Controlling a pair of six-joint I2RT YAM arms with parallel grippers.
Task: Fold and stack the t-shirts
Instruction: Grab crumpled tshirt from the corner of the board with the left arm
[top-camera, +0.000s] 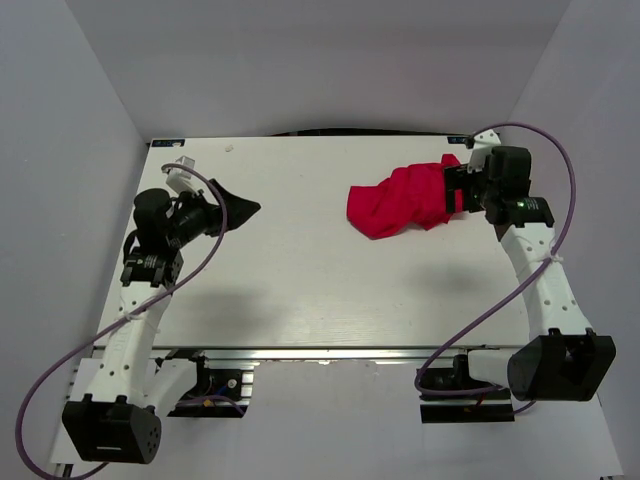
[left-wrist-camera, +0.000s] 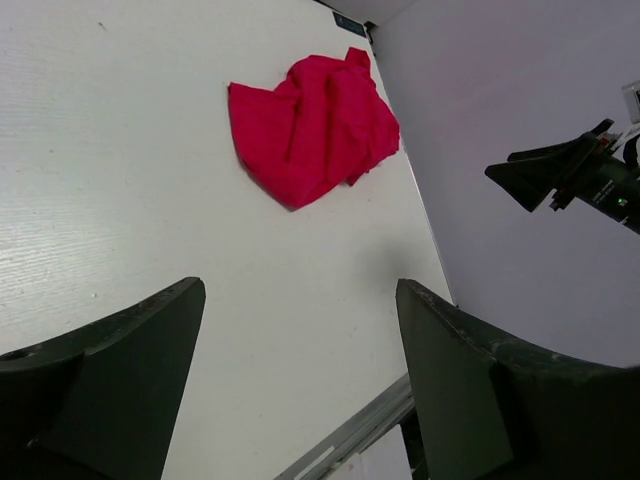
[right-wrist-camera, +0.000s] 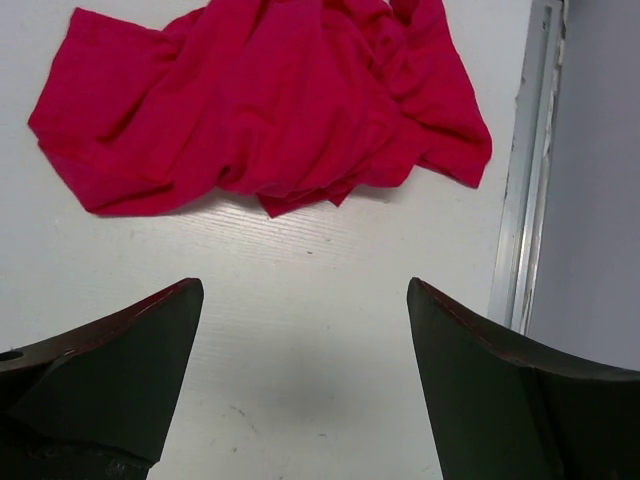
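From above, the crumpled red t-shirt (top-camera: 398, 200) lies on the far right part of the white counter (top-camera: 300, 290). The right claw (top-camera: 458, 190) is at its right edge and the left claw (top-camera: 240, 210) is well apart on the left. In the left wrist view, the left claw (left-wrist-camera: 300, 290) is spread wide and holds nothing, with the t-shirt (left-wrist-camera: 312, 125) bunched far ahead. In the right wrist view, the right claw (right-wrist-camera: 305, 285) is likewise spread and empty. The t-shirt (right-wrist-camera: 270, 110) is heaped just beyond its fingertips, near the counter's edge.
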